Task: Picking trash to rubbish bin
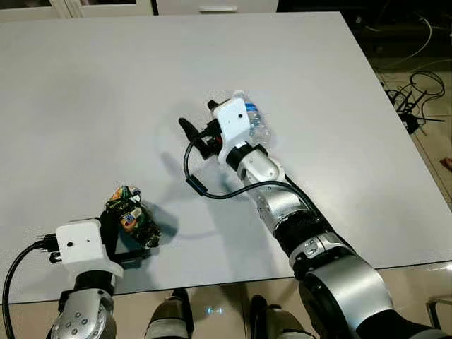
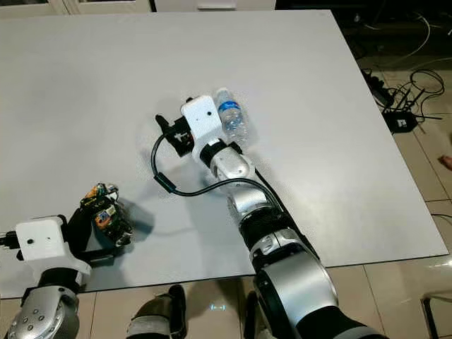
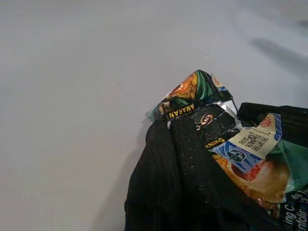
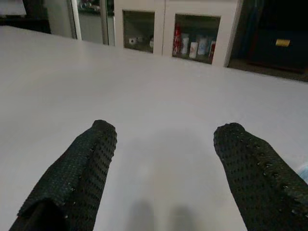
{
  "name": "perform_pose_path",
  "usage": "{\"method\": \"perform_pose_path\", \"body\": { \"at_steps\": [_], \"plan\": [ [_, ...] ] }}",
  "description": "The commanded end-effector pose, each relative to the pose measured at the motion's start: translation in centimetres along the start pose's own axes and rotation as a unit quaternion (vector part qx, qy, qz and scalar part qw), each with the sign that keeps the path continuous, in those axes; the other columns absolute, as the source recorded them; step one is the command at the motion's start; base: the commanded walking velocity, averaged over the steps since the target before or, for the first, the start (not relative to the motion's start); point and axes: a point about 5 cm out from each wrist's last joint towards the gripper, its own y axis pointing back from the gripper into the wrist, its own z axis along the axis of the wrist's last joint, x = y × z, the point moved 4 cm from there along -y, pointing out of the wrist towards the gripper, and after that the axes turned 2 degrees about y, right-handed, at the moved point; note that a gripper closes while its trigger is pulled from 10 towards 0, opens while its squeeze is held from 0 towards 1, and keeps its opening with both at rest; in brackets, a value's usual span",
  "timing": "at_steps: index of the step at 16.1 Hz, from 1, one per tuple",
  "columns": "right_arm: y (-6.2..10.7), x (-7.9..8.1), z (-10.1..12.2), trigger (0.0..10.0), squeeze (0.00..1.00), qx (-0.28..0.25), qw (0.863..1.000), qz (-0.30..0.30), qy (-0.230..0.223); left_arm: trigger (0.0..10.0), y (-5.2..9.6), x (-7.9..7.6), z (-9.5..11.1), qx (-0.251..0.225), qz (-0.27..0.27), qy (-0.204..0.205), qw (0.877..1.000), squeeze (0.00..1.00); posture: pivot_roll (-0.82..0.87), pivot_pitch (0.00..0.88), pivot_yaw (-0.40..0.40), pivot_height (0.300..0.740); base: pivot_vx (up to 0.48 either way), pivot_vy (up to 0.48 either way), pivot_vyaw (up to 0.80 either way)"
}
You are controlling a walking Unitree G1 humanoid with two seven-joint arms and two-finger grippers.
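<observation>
Your left gripper [image 1: 126,229] has its jaws closed on the crumpled snack wrapper [image 1: 131,215], near the front-left edge of the white table [image 1: 106,106]. In the left wrist view one black finger [image 3: 168,178] presses against the wrapper's [image 3: 226,149] green, orange and blue foil, and the packet fills the space between the fingers.

Your right gripper [image 1: 200,123] sits out over the middle of the table with its jaws spread wide and nothing between them. The right wrist view shows both black fingers [image 4: 77,178] well apart over bare tabletop. A clear plastic bottle [image 2: 232,119] with a blue label lies on its side just beside the right wrist housing, on its right, not between the fingers; you cannot tell whether it touches the housing.

A black cable [image 1: 205,187] loops from the right wrist across the table between the two grippers. Past the far edge of the table stands a cabinet [image 4: 187,33] with glass doors, and cables [image 1: 413,99] lie on the tiled floor to the right.
</observation>
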Motion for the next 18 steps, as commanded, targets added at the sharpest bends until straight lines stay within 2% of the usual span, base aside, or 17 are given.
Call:
{"method": "perform_pose_path", "body": {
  "at_steps": [1,3,4,7,8,11,15,18],
  "plan": [
    [-0.8,0.7,2.1,10.0,0.00,-0.043,0.999,0.004,-0.001,2.6,0.0,0.1,-0.9,0.016,0.006,-0.002,1.000,0.00,0.14,0.222,-0.028,0.740,0.000,0.000,0.00],
    [-0.7,-0.8,2.6,10.0,0.00,-0.050,0.998,-0.009,0.040,2.6,-0.1,0.1,-0.9,0.013,0.006,-0.002,1.000,0.00,0.14,0.218,-0.029,0.740,0.000,0.000,0.00],
    [-0.5,-1.8,2.3,10.0,0.00,-0.035,0.997,-0.008,0.075,2.7,-0.1,0.1,-0.9,0.013,0.006,-0.002,1.000,0.00,0.14,0.218,-0.029,0.740,0.000,0.000,0.00],
    [0.4,-5.5,0.7,10.0,0.00,0.043,0.989,-0.025,0.140,3.0,-0.1,0.1,-1.3,0.019,0.007,-0.001,1.000,0.00,0.13,0.217,-0.034,0.740,0.000,0.000,0.00],
    [0.9,-6.7,0.1,10.0,0.00,0.074,0.984,-0.029,0.157,3.1,-0.1,0.0,-1.4,0.020,0.005,0.000,1.000,0.00,0.13,0.217,-0.034,0.740,0.000,0.000,0.00],
    [1.7,-9.0,-0.2,10.0,0.00,0.102,0.980,-0.044,0.167,3.3,-0.2,-0.2,-1.5,0.021,0.001,0.002,1.000,0.00,0.12,0.218,-0.033,0.740,0.000,0.000,0.00],
    [2.5,-10.5,-0.2,10.0,0.00,0.123,0.975,-0.035,0.183,3.6,-0.2,-0.2,-1.6,0.023,-0.001,0.002,1.000,0.00,0.12,0.219,-0.028,0.740,0.000,0.000,0.00],
    [2.8,-10.5,-0.4,10.0,0.00,0.136,0.974,0.005,0.184,3.9,-0.2,-0.2,-1.7,0.025,-0.003,0.003,1.000,0.00,0.12,0.219,-0.028,0.740,0.000,0.000,0.00]
  ]
}}
